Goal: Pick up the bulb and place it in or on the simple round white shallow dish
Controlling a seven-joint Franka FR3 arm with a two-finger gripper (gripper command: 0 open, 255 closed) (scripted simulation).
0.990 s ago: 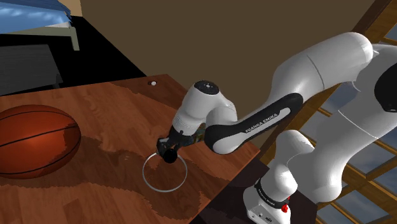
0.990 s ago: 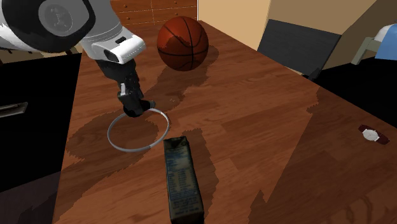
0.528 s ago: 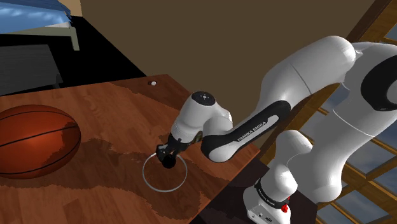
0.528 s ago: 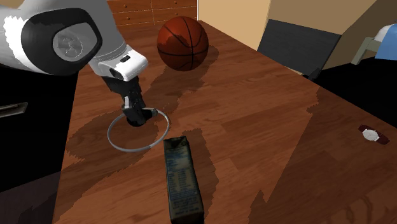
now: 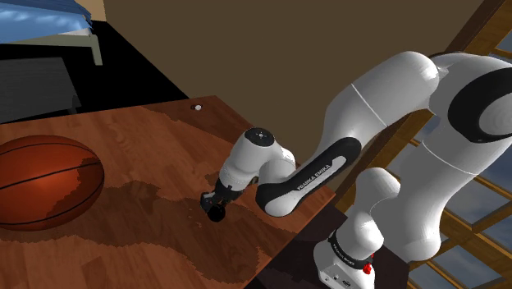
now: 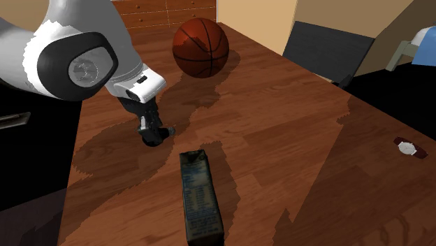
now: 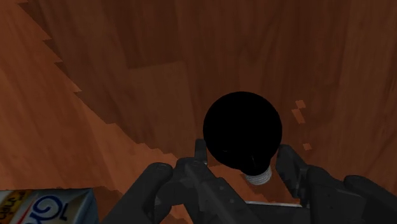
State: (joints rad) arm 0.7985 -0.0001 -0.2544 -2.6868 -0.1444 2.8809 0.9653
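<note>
The bulb (image 7: 242,130) is a black globe with a white ribbed screw base. It sits between my gripper's (image 7: 243,156) two black fingers, which are apart, against the sides of its globe. In the shoulder view the gripper (image 5: 216,212) points down, low over the wooden table (image 5: 123,139), near the edge by the stand, with the dark bulb (image 5: 217,215) at its tip. In the second exterior view the gripper (image 6: 152,134) hangs just over the table, a little beyond the carton's far end, with the bulb (image 6: 154,138) in it.
A basketball (image 5: 41,181) (image 6: 200,47) rests at the table's far side from the stand. A dark carton (image 6: 199,199) (image 7: 44,207) lies flat close to the gripper. A small wristwatch (image 6: 409,147) lies far off on the table. A dark chair (image 6: 328,52) stands behind it.
The gripper has come down closer to the table with the bulb in it. The thin grey ring that lay under it in the earlier frames is gone from the pictures.
</note>
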